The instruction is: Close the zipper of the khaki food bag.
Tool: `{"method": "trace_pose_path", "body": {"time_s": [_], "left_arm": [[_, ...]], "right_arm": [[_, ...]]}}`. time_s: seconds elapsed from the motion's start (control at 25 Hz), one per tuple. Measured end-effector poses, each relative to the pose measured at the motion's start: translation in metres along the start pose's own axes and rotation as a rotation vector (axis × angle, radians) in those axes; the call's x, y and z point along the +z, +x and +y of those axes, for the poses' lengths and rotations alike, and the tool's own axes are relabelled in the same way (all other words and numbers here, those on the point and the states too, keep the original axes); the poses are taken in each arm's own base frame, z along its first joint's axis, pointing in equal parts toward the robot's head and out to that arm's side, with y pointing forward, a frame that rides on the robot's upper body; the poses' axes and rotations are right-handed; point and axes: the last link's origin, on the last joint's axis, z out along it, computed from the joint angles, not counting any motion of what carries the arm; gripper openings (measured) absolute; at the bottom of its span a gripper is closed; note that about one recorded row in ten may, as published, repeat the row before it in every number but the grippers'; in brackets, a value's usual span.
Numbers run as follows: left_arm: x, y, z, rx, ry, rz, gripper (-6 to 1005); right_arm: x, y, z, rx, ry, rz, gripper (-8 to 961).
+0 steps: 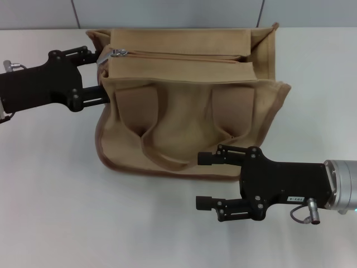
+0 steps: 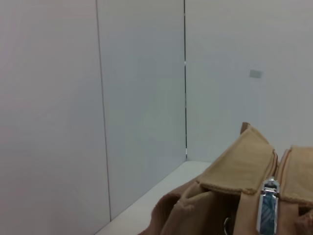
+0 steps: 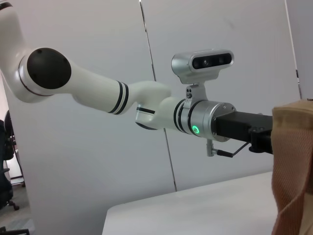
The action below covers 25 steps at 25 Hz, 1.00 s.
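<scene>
We have our left end effector [image 1: 102, 78], fingers apart, at the bag's [image 1: 189, 120] 9 o'clock end by the zipper [image 1: 178, 56] pull [image 1: 118, 53], ready to pinch and drag toward 3 o'clock, right end effector [image 1: 205, 181] idle, apart, at 5 o'clock.

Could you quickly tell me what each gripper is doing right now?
Left gripper: open at the bag's end by the zipper pull.
Right gripper: open, holding nothing, before the bag.
</scene>
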Motion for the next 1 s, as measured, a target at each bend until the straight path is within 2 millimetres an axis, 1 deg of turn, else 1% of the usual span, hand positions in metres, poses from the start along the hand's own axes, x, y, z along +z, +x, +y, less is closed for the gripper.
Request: {"method": "trace_pose_path", "body": {"time_s": [0.24, 0.4, 0.48, 0.64, 0.88, 1.0], "left_arm": [[-0.012, -0.004, 0.004, 0.023, 0.012, 0.012, 722], [-0.014, -0.007, 0.006, 0.01, 0.037, 0.032, 492], [-0.012, -0.01, 0.009, 0.003, 0.048, 0.041, 433], [-0.013, -0.011, 0.006, -0.011, 0.093, 0.055, 316], [-0.014, -0.011, 0.005, -0.017, 0.107, 0.069, 54], [-0.018, -0.01, 0.006, -0.024, 0.124, 0.094, 35]], "right_arm": [[0.0, 0.0, 0.0, 0.0, 0.002, -0.002, 800], [0.0, 0.0, 0.0, 0.0, 0.001, -0.003, 800], [0.0, 0.0, 0.0, 0.0, 0.001, -0.003, 800], [0.0, 0.0, 0.0, 0.0, 0.001, -0.003, 800], [-0.001, 0.0, 0.0, 0.002, 0.002, -0.003, 800], [-0.001, 0.0, 0.0, 0.002, 0.002, -0.003, 800]]}}
